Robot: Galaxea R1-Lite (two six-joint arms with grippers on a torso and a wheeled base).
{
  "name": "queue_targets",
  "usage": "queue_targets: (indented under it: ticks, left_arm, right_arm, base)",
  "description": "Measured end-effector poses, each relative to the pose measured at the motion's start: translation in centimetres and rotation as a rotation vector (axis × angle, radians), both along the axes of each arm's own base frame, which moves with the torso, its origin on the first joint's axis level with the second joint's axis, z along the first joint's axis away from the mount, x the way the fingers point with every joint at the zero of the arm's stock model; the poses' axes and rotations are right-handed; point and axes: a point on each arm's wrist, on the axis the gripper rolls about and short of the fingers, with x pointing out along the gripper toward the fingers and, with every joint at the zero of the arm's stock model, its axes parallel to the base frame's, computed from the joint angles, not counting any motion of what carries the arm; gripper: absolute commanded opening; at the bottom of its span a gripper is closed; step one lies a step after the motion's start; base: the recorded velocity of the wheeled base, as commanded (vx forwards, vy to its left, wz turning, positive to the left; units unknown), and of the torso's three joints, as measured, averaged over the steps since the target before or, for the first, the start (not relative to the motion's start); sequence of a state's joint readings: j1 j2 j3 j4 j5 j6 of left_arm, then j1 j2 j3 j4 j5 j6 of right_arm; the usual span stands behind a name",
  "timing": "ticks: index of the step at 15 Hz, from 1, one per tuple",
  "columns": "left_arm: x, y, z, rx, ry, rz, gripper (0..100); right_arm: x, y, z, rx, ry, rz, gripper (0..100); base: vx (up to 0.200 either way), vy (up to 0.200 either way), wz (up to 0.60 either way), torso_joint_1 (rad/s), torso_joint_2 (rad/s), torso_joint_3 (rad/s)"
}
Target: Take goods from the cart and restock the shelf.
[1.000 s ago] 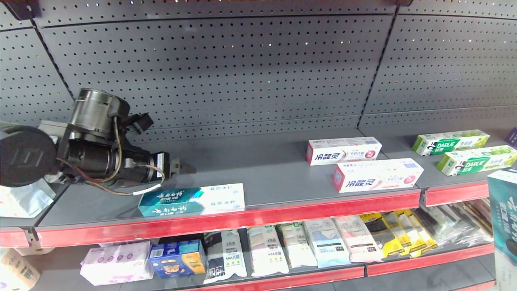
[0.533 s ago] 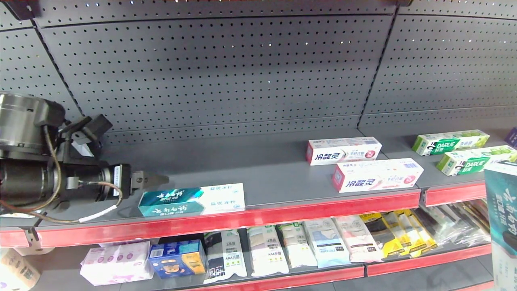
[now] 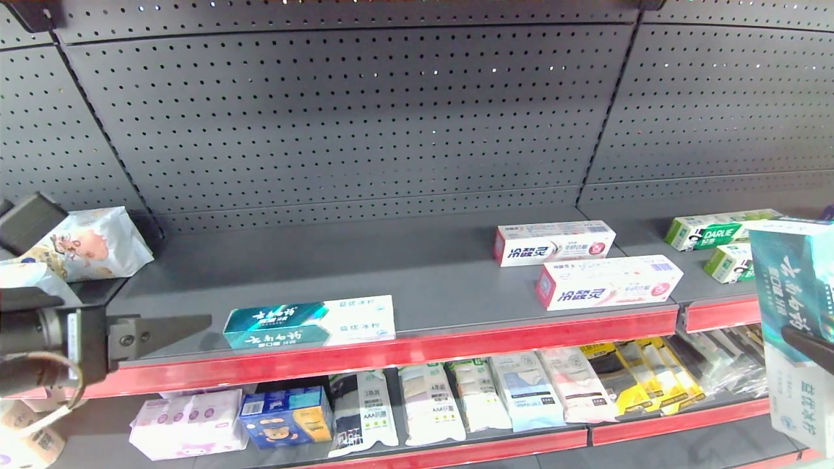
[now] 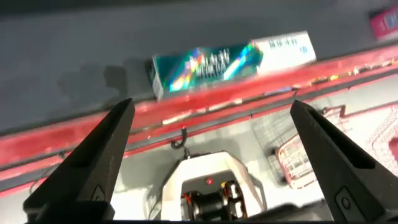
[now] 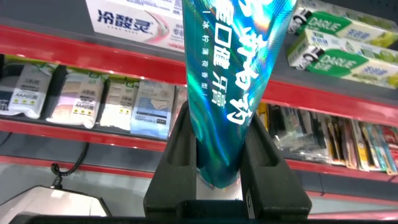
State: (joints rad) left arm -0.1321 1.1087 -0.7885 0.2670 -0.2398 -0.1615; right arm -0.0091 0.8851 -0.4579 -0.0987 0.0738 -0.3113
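A teal-and-white toothpaste box [image 3: 309, 322] [image 4: 230, 59] lies flat at the front of the grey shelf [image 3: 391, 260]. My left gripper [image 3: 195, 324] [image 4: 211, 104] hangs open and empty just left of that box, level with the shelf's red front edge [image 3: 391, 355]. At the far right, my right gripper [image 3: 808, 345] [image 5: 224, 155] is shut on a second teal toothpaste box [image 3: 795, 293] [image 5: 233, 81]. It holds this box upright in front of the shelf's right section.
Two white-and-red toothpaste boxes [image 3: 554, 242] [image 3: 609, 281] lie mid-right on the shelf, and green ones [image 3: 710, 229] [image 3: 726, 262] lie farther right. A snack bag [image 3: 91, 244] leans at the far left. Packaged goods [image 3: 430, 404] fill the lower shelf. A pink wire cart [image 4: 298, 165] stands below.
My left arm has drawn back to the left and slightly up, away from the shelf and the teal box lying there. My right gripper has risen and come left with its box.
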Motion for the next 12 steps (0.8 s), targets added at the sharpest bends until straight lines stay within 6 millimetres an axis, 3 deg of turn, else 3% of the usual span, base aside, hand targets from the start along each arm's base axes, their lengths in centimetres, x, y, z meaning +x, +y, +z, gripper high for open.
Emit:
queue_targets:
  ticks: [6,9,12]
  left_arm:
    - [-8.4,1.1,1.0,0.045,-0.16,-0.044,100]
    - [-12.9,1.7,0.1,0.082,-0.2,-0.069,100]
    - [-15.8,2.1,-0.8,0.107,-0.244,-0.076,100]
  right_arm:
    - [0.6,0.0,0.5,-0.035,-0.001,0.027,0]
    - [0.0,0.1,0.2,-0.032,-0.001,0.051,0]
    - [-0.3,0.2,-0.7,-0.029,0.037,0.058,0]
  base:
    - [0.0,0.0,0.0,0.0,0.0,0.0]
    - [0.0,0.0,0.0,0.0,0.0,0.0]
    - [0.0,0.0,0.0,0.0,0.0,0.0]
